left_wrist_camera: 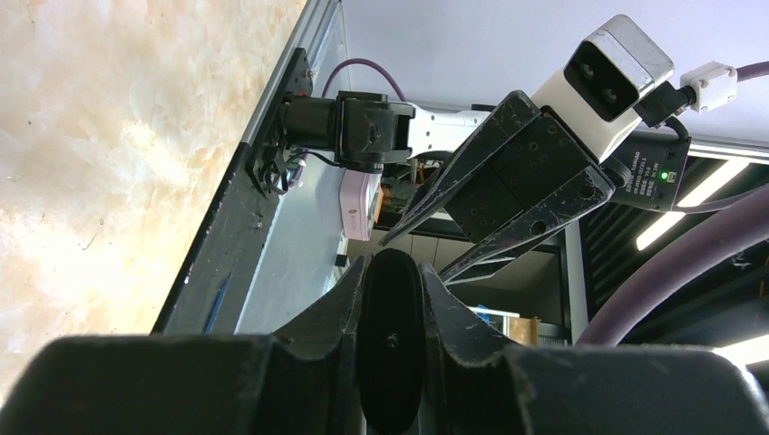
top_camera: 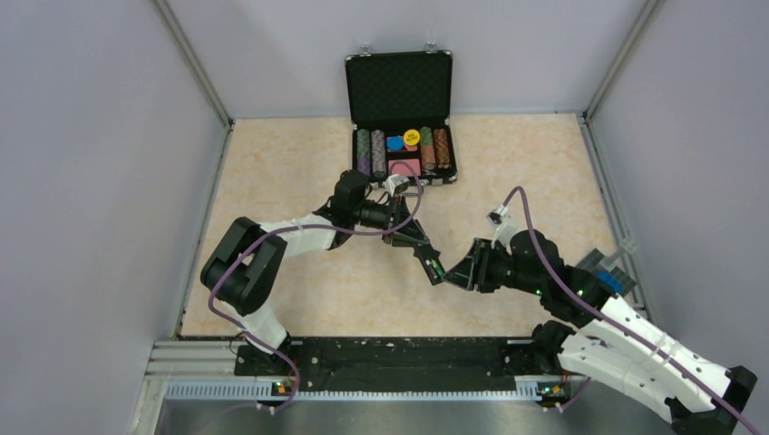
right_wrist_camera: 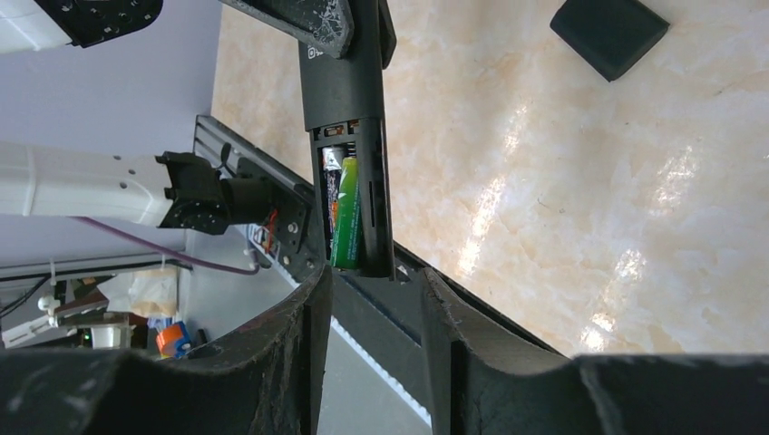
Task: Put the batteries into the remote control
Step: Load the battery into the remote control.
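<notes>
My left gripper [top_camera: 405, 234] is shut on the remote control [top_camera: 424, 256] and holds it above the table, pointing at the right arm. In the left wrist view the remote [left_wrist_camera: 392, 335] shows end-on between the fingers. In the right wrist view the remote [right_wrist_camera: 349, 100] shows its open back recess with a green battery [right_wrist_camera: 345, 217] lying in it. I cannot tell whether a second battery lies beside it. My right gripper [right_wrist_camera: 372, 299] is open and empty, and the remote's end sits at the mouth of its jaws. It also shows in the top view [top_camera: 451, 272].
The small flat black cover piece [right_wrist_camera: 609, 32] lies on the marble tabletop beyond the remote. An open black case of coloured chips [top_camera: 399, 118] stands at the back centre. A blue-and-grey object [top_camera: 609, 274] sits at the table's right edge.
</notes>
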Robot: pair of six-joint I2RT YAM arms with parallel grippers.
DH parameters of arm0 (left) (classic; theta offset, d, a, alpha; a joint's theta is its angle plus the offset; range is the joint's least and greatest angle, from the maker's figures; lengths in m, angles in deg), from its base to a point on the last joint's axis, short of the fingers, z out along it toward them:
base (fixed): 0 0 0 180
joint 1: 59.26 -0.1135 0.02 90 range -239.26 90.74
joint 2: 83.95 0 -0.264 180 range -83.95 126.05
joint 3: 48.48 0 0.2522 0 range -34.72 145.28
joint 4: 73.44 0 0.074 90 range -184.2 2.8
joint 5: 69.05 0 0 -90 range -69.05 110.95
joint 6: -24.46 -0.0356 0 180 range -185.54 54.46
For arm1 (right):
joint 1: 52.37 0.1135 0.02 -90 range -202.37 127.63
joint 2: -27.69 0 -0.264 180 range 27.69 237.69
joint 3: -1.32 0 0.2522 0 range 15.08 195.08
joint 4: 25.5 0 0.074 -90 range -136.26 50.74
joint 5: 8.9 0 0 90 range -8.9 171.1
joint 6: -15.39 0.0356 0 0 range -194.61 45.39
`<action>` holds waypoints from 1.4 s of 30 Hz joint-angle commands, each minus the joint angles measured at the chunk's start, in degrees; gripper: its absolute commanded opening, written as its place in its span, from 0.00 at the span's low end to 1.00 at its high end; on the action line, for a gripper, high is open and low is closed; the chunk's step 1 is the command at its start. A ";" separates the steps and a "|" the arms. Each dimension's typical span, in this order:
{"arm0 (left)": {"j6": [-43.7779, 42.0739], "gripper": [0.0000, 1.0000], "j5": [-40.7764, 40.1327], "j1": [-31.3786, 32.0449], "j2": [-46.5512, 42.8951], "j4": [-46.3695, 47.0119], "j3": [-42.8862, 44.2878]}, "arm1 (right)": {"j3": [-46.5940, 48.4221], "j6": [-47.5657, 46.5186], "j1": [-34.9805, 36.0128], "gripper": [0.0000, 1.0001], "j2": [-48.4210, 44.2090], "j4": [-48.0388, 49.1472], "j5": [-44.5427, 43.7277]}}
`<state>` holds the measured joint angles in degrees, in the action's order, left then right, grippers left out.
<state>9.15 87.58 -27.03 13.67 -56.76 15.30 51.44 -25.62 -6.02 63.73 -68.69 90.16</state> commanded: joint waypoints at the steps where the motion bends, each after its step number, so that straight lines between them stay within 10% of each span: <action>1: -0.24 0.00 1.22 -0.20 -1.59 3.17 -0.18 | 0.29 0.75 -0.07 0.40 -0.62 2.57 -0.93; 42: -0.08 0.00 0.29 -0.10 -2.44 2.70 0.19 | -0.91 1.39 -0.09 0.33 0.21 3.56 -2.70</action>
<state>9.09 87.32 -27.05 13.67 -56.81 15.30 50.66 -24.41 -6.02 63.40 -67.38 88.61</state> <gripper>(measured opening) 0.236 0.332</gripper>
